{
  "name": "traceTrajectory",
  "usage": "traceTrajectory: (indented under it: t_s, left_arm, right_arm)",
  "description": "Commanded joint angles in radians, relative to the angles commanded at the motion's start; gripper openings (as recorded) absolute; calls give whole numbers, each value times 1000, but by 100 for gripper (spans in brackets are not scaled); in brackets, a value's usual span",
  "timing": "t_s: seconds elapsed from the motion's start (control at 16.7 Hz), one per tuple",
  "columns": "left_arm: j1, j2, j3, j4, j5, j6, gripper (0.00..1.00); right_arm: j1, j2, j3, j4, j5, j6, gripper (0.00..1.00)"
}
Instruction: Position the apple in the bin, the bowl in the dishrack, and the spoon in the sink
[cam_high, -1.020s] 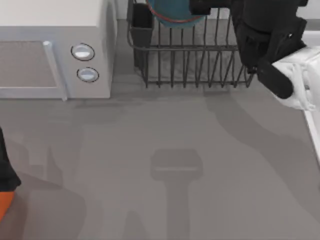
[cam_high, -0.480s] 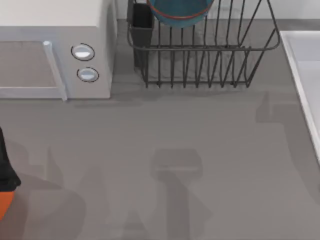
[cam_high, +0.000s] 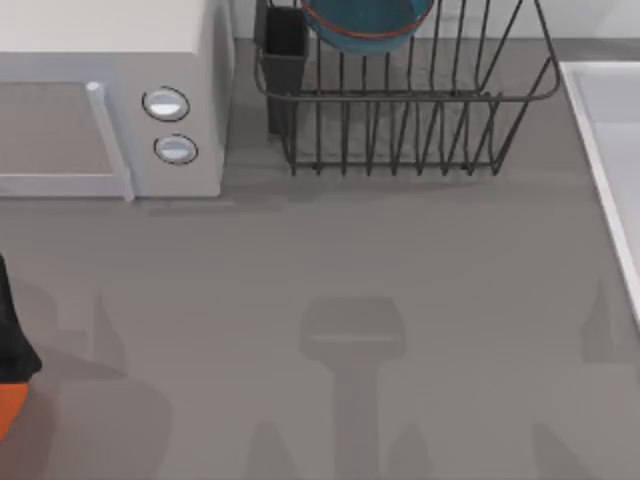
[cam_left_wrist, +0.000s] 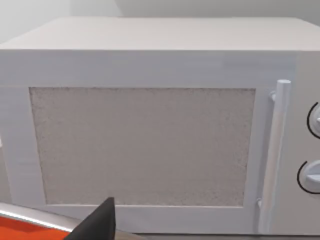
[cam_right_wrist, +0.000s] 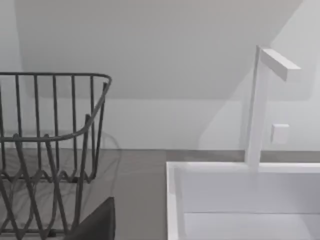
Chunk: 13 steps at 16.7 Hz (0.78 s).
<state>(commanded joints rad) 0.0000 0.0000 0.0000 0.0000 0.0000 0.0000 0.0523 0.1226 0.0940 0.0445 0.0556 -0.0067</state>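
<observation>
One bowl, teal with a reddish rim. One dishrack of dark wire, with one cutlery cup. One sink, with one faucet. One white microwave: two round knobs, one door handle. One grey table.

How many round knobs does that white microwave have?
2. On the microwave, at its front panel's right end, the upper knob sits directly above the lower knob. The left wrist view catches both knobs cut off at its edge.
</observation>
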Motion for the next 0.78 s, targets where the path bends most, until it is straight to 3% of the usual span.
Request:
traceTrajectory:
  t_s: [0.24, 0.78]
  left_arm:
    - [0, 0, 0, 0, 0, 0, 100]
    - [0, 0, 0, 0, 0, 0, 100]
  right_arm:
    - [-51, -119, -91, -43, -54, 6, 100]
    - [-70, -52, -35, -107, -55, -60, 100]
